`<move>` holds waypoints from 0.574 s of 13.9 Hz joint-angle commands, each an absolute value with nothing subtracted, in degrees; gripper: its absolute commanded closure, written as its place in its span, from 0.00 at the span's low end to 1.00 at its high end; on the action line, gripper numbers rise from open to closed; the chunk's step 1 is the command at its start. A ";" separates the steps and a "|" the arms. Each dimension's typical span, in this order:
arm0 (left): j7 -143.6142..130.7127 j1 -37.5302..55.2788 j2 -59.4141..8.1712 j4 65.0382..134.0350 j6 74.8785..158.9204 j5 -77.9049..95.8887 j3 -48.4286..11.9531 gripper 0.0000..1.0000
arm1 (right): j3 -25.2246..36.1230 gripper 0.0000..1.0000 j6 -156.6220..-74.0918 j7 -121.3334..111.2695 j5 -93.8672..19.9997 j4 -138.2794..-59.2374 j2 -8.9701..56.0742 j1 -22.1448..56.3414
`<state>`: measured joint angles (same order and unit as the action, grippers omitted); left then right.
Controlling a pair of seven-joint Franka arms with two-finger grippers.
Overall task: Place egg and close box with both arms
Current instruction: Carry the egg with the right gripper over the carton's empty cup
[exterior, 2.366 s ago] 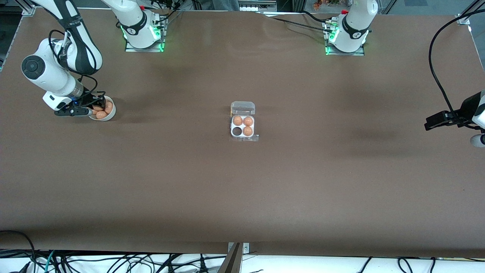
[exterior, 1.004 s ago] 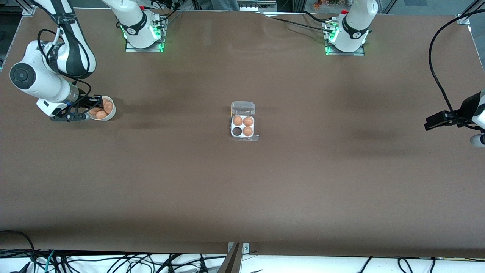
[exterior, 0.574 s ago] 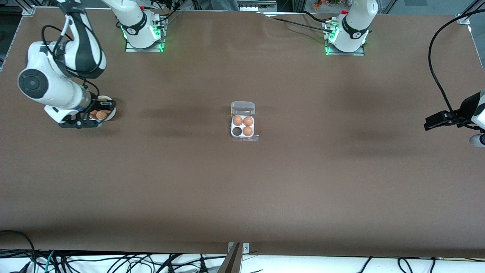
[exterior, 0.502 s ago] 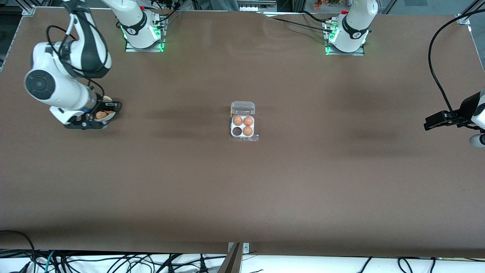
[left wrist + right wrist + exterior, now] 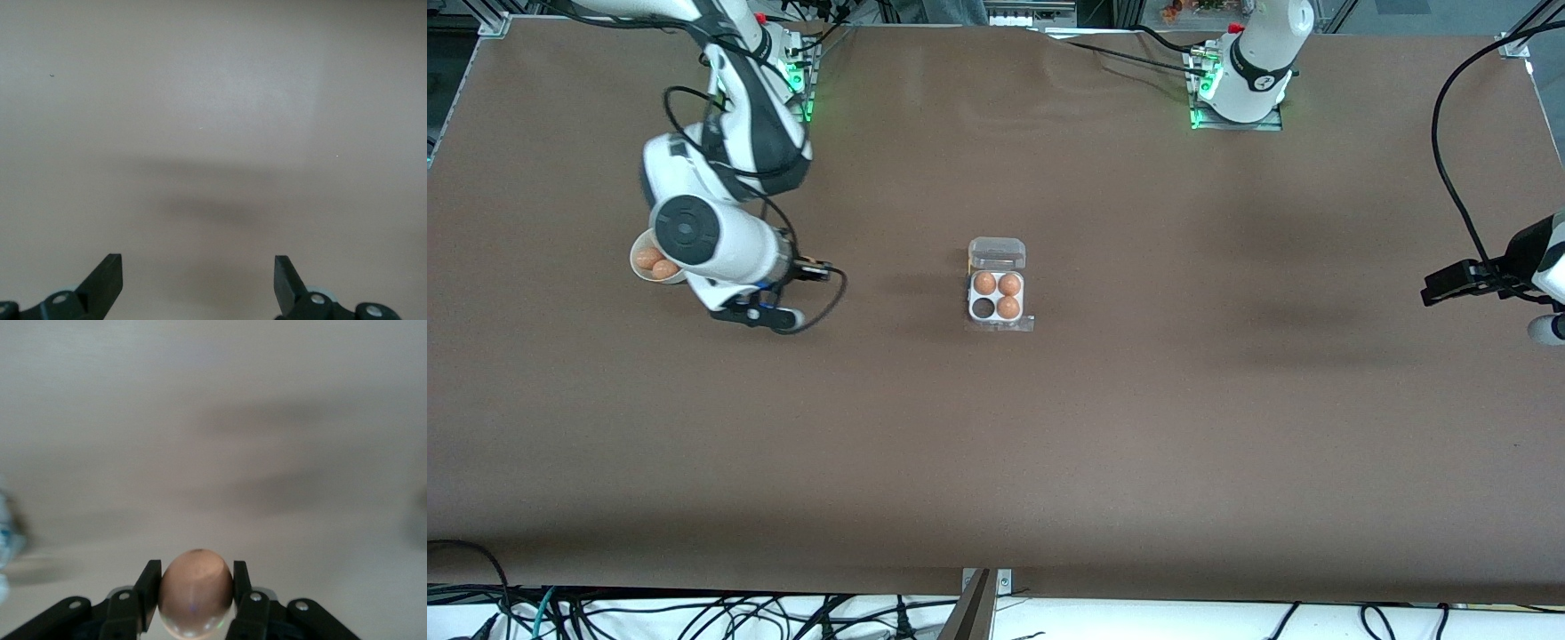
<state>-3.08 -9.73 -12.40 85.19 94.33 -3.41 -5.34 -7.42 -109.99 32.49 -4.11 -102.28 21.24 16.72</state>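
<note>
An orange-brown egg (image 5: 195, 590) sits between the pads of my right gripper (image 5: 196, 565), which is shut on it. In the front view the right gripper (image 5: 811, 270) hangs over bare table between the bowl and the box, and the egg is hidden there. The box (image 5: 997, 318) lies at the table's middle with its clear lid (image 5: 997, 252) folded open toward the bases. Three of its cells hold eggs and one cell (image 5: 983, 308) is empty. My left gripper (image 5: 1436, 289) waits open at the left arm's end of the table, over bare surface (image 5: 198, 280).
A round white bowl (image 5: 640, 271) with more eggs (image 5: 655, 264) stands toward the right arm's end, partly covered by the right arm's wrist (image 5: 711, 240). A black cable (image 5: 1449, 133) hangs near the left arm.
The right arm has risen out of the bowl with an egg in its grip and swung toward the box. The left arm has stayed still.
</note>
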 commanded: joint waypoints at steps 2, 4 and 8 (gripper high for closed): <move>-2.81 -9.76 -12.30 84.20 93.16 -3.25 -5.45 0.00 | -7.12 0.70 -107.93 44.62 -6.94 -88.79 31.36 22.92; -2.81 -9.76 -12.30 84.20 93.16 -3.16 -5.45 0.00 | -7.12 0.70 -108.37 50.25 -6.94 -85.27 34.35 25.83; -2.81 -9.76 -12.30 84.20 93.16 -3.25 -5.45 0.00 | -7.12 0.70 -111.25 54.75 -8.78 -81.13 38.93 29.96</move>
<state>-3.08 -9.73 -12.40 85.18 94.33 -3.41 -5.34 -7.48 -110.62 52.70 -6.83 -85.10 36.11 28.35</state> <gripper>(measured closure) 0.000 0.520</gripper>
